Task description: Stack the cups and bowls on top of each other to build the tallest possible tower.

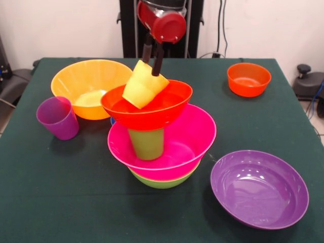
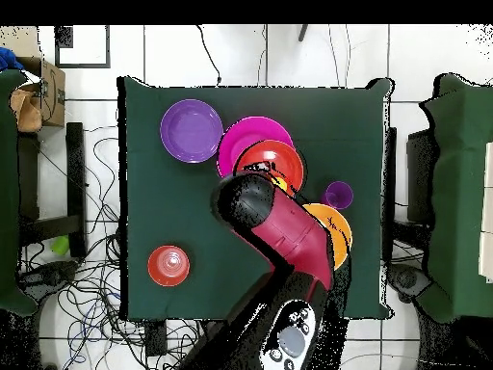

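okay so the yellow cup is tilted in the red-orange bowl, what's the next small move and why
Probably move the open gripper up and away from the yellow cup. The gripper has let go of it, and it leans over with its lower part inside the red-orange bowl, which sits on the green cup in the pink bowl.
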{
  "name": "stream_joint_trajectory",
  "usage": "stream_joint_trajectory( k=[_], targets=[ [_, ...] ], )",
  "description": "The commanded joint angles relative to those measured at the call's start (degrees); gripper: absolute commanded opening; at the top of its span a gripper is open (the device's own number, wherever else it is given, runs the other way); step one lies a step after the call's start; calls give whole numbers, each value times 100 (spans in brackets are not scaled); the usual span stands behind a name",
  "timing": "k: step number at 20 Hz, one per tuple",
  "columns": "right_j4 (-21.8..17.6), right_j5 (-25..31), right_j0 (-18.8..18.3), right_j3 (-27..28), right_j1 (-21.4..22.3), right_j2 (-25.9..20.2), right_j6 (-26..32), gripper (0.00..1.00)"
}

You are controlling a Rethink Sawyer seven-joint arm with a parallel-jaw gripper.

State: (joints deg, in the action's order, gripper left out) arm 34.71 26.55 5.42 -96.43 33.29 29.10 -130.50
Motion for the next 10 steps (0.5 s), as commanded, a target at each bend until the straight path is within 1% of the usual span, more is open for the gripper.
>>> stream_joint_trajectory(
  k=[1,4,10],
  targets=[
    [270,-258,276,366,-673,-444,-1641,100],
    [277,-304,282,336,-669,-460,-1617,100],
    [197,-440,95,190,-530,-591,-1382,100]
  ],
)
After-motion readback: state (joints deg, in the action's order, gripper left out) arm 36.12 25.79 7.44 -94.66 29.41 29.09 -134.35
